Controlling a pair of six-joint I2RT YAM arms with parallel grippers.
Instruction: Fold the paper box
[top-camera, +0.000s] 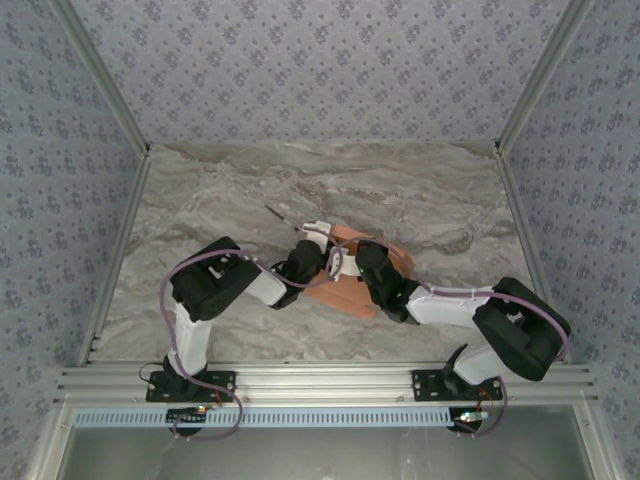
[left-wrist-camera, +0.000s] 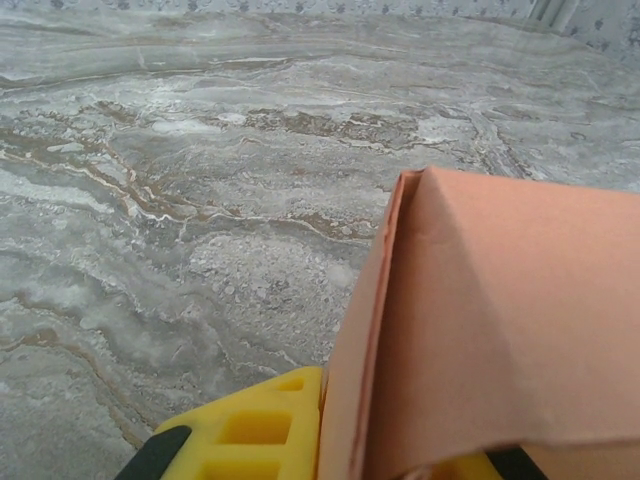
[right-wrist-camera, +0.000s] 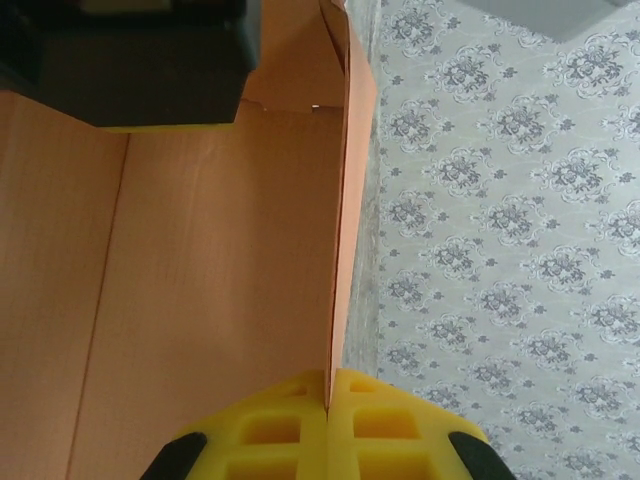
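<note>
The paper box (top-camera: 345, 295) is a salmon-orange cardboard piece, partly folded up, in the middle of the marble table between both arms. My left gripper (top-camera: 320, 245) reaches it from the left. In the left wrist view a raised, creased panel of the paper box (left-wrist-camera: 500, 320) stands between the yellow fingers (left-wrist-camera: 250, 430), which are shut on it. My right gripper (top-camera: 347, 265) comes in from the right. Its yellow fingers (right-wrist-camera: 280, 430) pinch the thin edge of an upright wall of the paper box (right-wrist-camera: 220, 270), and the right gripper (right-wrist-camera: 328, 385) is shut on it.
The marble tabletop (top-camera: 250, 190) extends to the back and to both sides. Patterned walls (top-camera: 320, 70) enclose it on three sides. An aluminium rail (top-camera: 320, 380) carrying the arm bases runs along the near edge. My left gripper's black housing (right-wrist-camera: 130, 60) sits over the cardboard.
</note>
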